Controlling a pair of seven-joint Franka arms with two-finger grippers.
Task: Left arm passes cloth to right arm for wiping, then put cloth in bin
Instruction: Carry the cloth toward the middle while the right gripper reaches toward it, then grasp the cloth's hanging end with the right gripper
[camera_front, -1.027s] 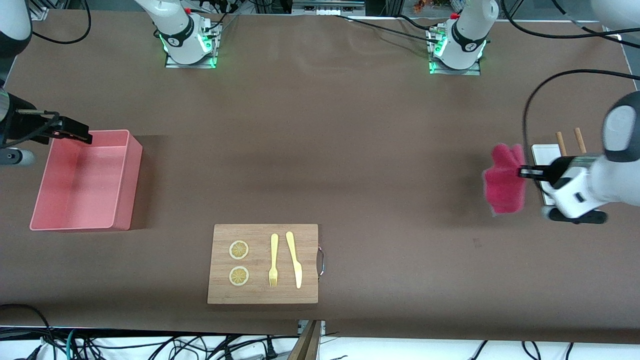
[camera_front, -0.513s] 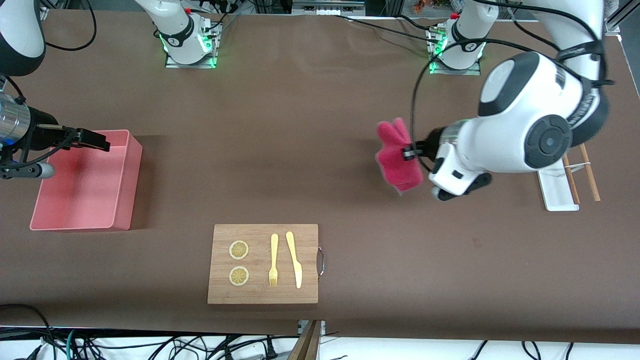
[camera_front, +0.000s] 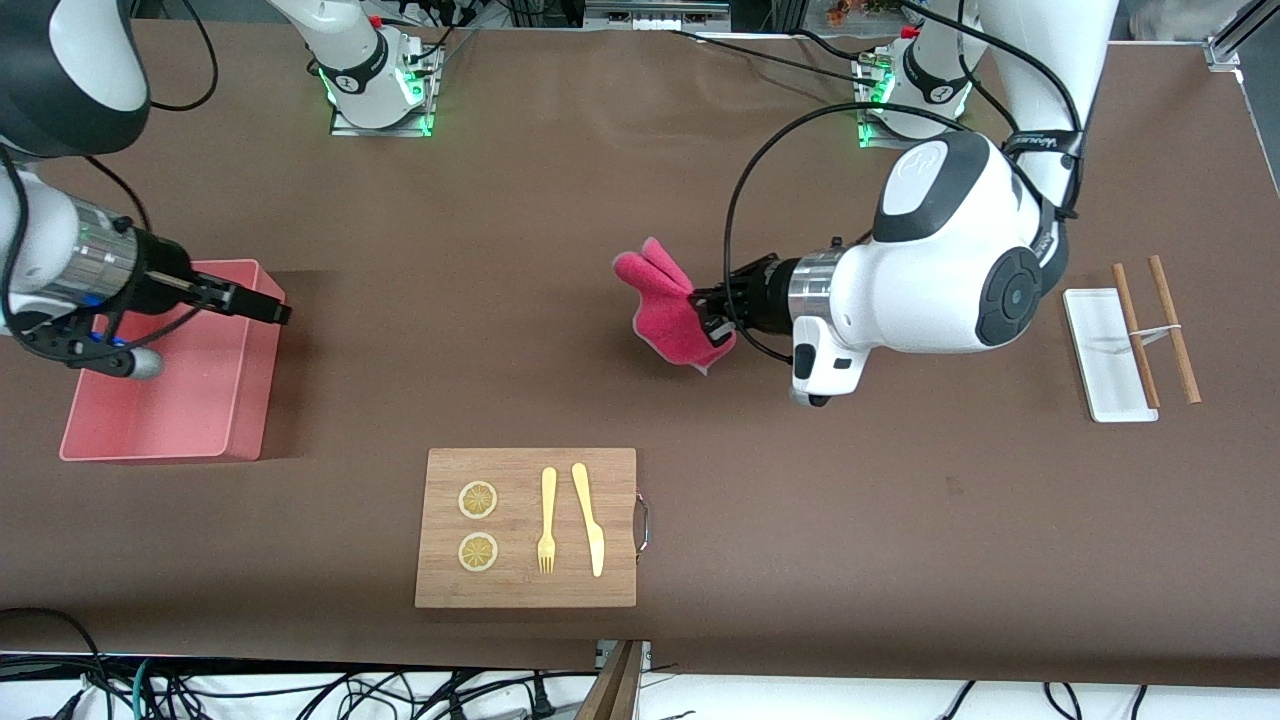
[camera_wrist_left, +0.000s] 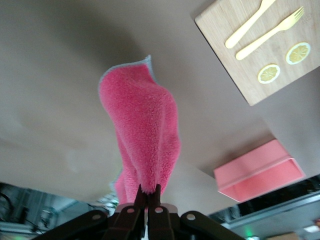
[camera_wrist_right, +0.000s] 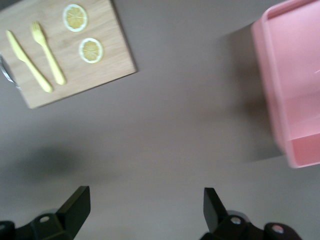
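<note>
The crimson-pink cloth (camera_front: 668, 308) hangs in the air over the middle of the table, pinched at one edge by my left gripper (camera_front: 712, 316), which is shut on it. In the left wrist view the cloth (camera_wrist_left: 142, 125) droops from the closed left gripper (camera_wrist_left: 148, 192). My right gripper (camera_front: 268, 306) is open and holds nothing, hovering over the edge of the salmon-pink bin (camera_front: 252, 395) at the right arm's end of the table. The right wrist view shows the right gripper (camera_wrist_right: 145, 197) spread wide over bare table, with the bin (camera_wrist_right: 295, 85) beside it.
A wooden board (camera_front: 525, 590) with a fork (camera_front: 547, 520), a knife (camera_front: 589, 518) and two lemon slices lies nearer the front camera than the cloth. A small white tray (camera_front: 1105, 350) and chopsticks (camera_front: 1150, 320) sit at the left arm's end.
The left arm has swung the cloth from beside the white tray to over the table's middle. The right gripper has slid across the bin toward the middle, staying open.
</note>
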